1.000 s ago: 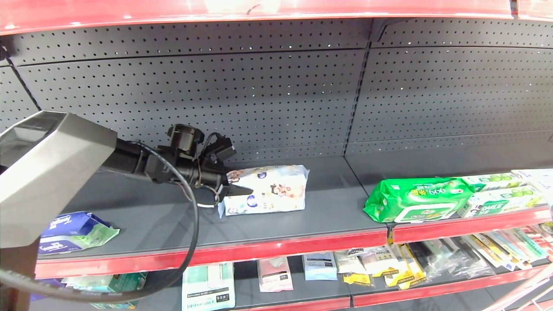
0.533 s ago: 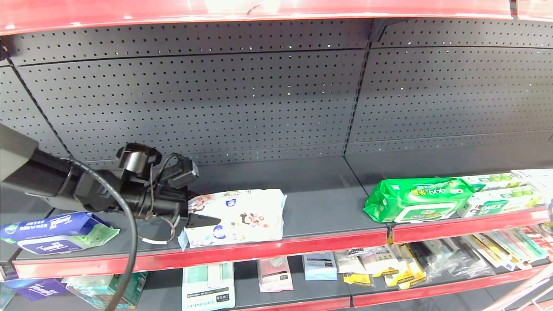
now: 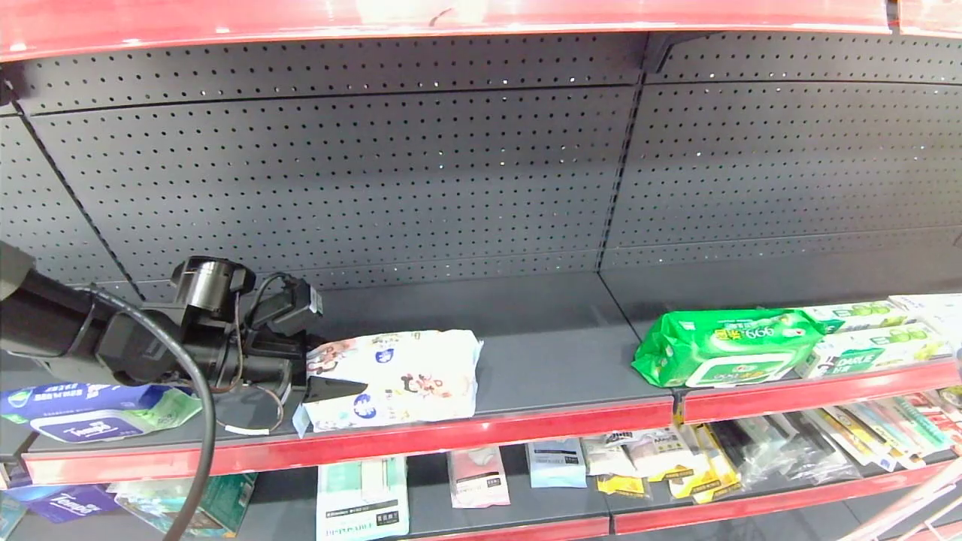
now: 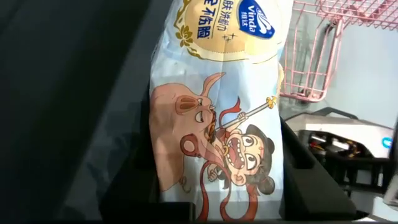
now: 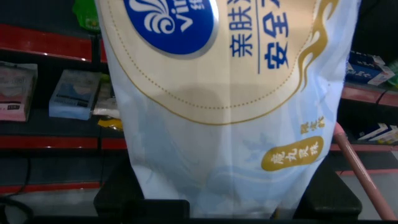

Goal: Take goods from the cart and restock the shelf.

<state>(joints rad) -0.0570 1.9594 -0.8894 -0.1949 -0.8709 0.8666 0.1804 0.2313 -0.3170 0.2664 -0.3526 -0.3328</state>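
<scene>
Left hand [image 3: 327, 372] clamps the probably soft, light wipes pack [image 3: 406, 376] (squashy; grip near its left end) at the front edge of the shelf [image 3: 541, 361]; right hand [image 5: 227, 200] clamps another pack [image 5: 230, 124].

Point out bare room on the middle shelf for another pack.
Free: bare shelf deck between the cartoon pack in the left gripper and the green pack, plus the strip behind along the pegboard; the white pack in the right gripper might fit there. Crowded: toothpaste boxes at the right end.
</scene>
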